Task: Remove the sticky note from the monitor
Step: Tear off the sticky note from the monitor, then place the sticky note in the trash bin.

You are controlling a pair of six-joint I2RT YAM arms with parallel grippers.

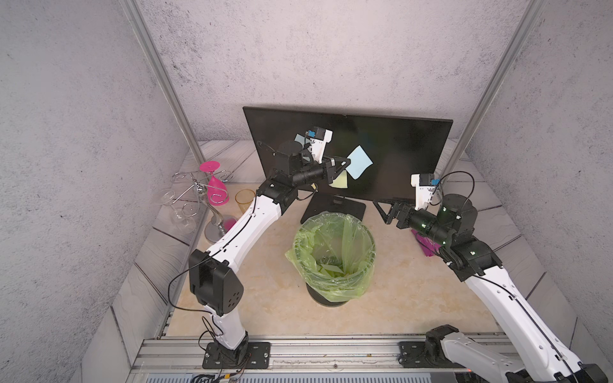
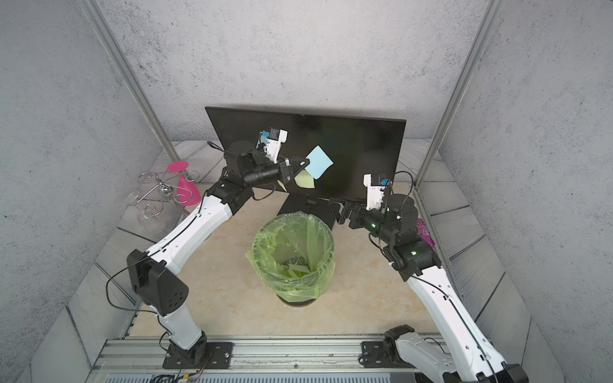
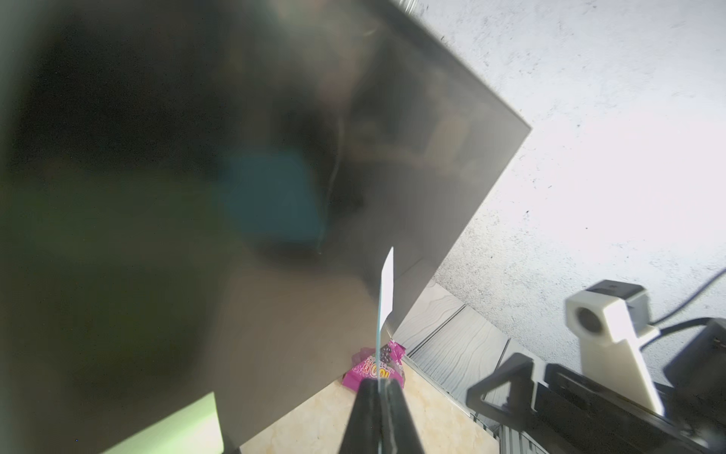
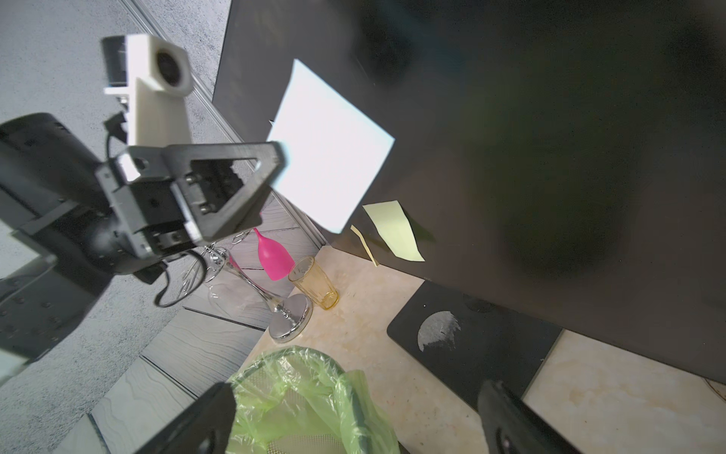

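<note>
The blue sticky note (image 1: 359,162) hangs in front of the monitor (image 1: 404,146), near the middle of the screen, and it is turned like a diamond in both top views. Your left gripper (image 1: 346,162) has its jaws pressed together on the corner of the note nearest to the arm. In the left wrist view the paper stands edge-on between the two fingers. I cannot tell if the far edge of the note touches the screen. Just below it, a yellow-green sticky note (image 1: 340,180) sits on the lower part of the screen. The monitor stands on its black base (image 1: 335,207) at the back of the table. Your right gripper (image 1: 379,212) is high above the table, just to the right of this base, with its jaws wide apart and nothing between them. A bin (image 1: 333,216) lined with a green bag stands in front of the base. On the left side are a glass rack (image 1: 199,189) with a pink glass (image 1: 217,192) and an amber cup (image 1: 244,199).
</note>
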